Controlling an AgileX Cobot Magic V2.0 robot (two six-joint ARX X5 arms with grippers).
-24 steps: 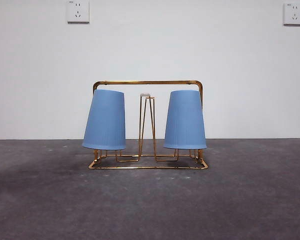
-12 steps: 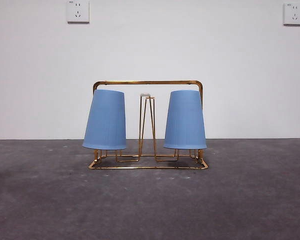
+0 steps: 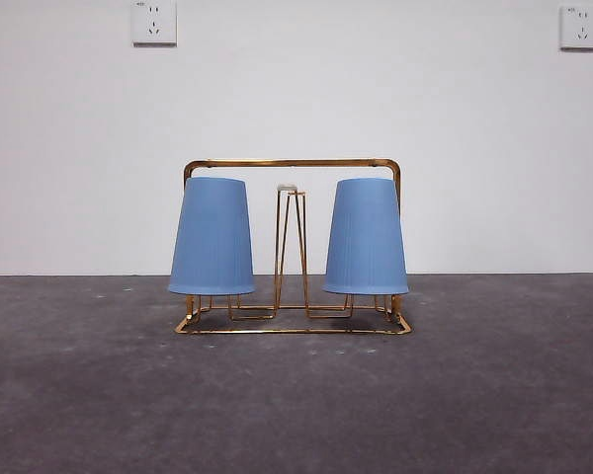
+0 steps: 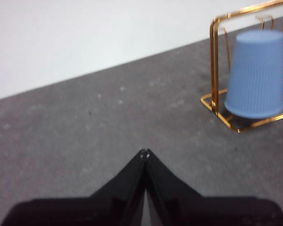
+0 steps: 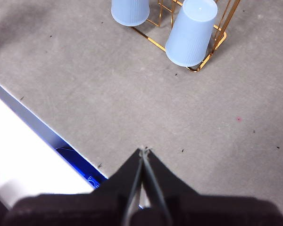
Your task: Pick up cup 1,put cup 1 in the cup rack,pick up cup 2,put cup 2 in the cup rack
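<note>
A: How far is the task going?

B: It is looking finished. The counter is carrying the cup rack in the middle, and the left cup and the right cup are both sitting upside down on its pegs.

A: And the arms?

B: The left is moving and the right is waiting, both well apart from the rack. The left end effector is pressing its jaws together on nothing, and the right end effector is doing the same.
</note>
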